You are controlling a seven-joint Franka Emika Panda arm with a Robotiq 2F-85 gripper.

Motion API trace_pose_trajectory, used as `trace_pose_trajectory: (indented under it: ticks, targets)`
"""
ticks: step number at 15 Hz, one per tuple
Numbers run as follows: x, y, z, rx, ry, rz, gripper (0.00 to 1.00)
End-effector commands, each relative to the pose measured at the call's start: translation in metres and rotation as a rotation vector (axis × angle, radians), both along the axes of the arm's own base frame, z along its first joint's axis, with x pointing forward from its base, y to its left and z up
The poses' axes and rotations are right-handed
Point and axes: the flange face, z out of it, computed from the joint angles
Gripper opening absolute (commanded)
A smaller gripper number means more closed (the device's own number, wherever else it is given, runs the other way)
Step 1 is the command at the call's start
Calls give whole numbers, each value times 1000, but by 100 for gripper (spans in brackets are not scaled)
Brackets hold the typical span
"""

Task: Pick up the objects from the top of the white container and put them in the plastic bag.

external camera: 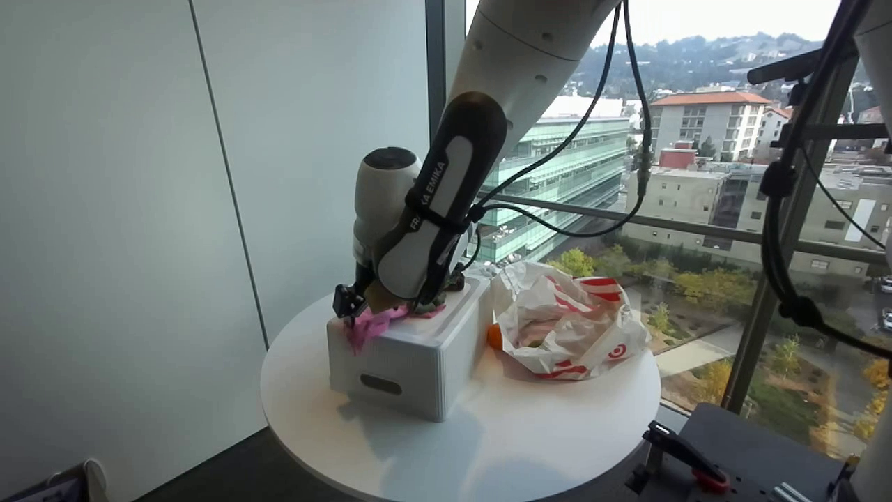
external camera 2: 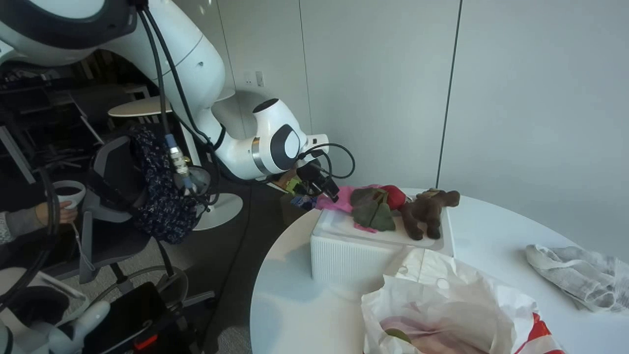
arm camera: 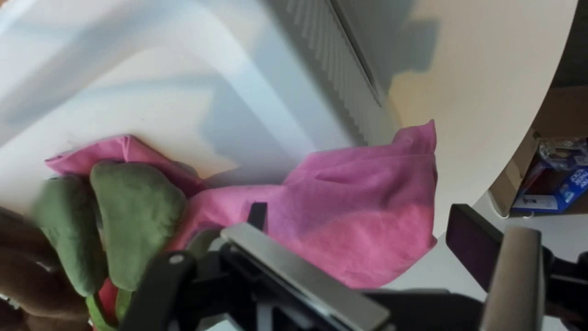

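Note:
The white container [external camera: 390, 369] stands on the round table, and the objects lie on its lid. A pink cloth [arm camera: 349, 193] hangs over the lid's edge. Dark green leaves [external camera 2: 373, 214] with a red flower [external camera 2: 393, 196] rest partly on that cloth. Beside them is a brown plush animal [external camera 2: 427, 214]. My gripper [arm camera: 361, 216] is open above the container's edge, its fingers wide apart on either side of the hanging cloth, gripping nothing. In an exterior view the arm hides part of the lid. The plastic bag [external camera: 578, 328], whitish with red printing, lies wrinkled beside the container, its mouth gaping.
An orange item [external camera: 495, 336] sits between container and bag. Crumpled whitish netting [external camera 2: 580, 275] lies on the round white table [external camera 2: 295, 305]. A blue package [arm camera: 560, 184] is beyond the table's edge. Windows and a wall stand close behind the table.

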Motion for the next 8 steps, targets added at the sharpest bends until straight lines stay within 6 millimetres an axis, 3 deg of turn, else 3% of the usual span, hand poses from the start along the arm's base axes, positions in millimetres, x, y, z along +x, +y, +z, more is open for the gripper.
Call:
trace_pose_trajectory:
  ticks: [1,3,4,5,8]
  targets:
    - [15,16,-11,-5,-55,-30,100]
    - [18,19,-16,-5,-64,-38,100]
    - [19,18,-19,-3,-65,-42,75]
    - [20,15,-20,-4,-76,-44,73]
    - [25,7,-21,-2,-105,-60,49]
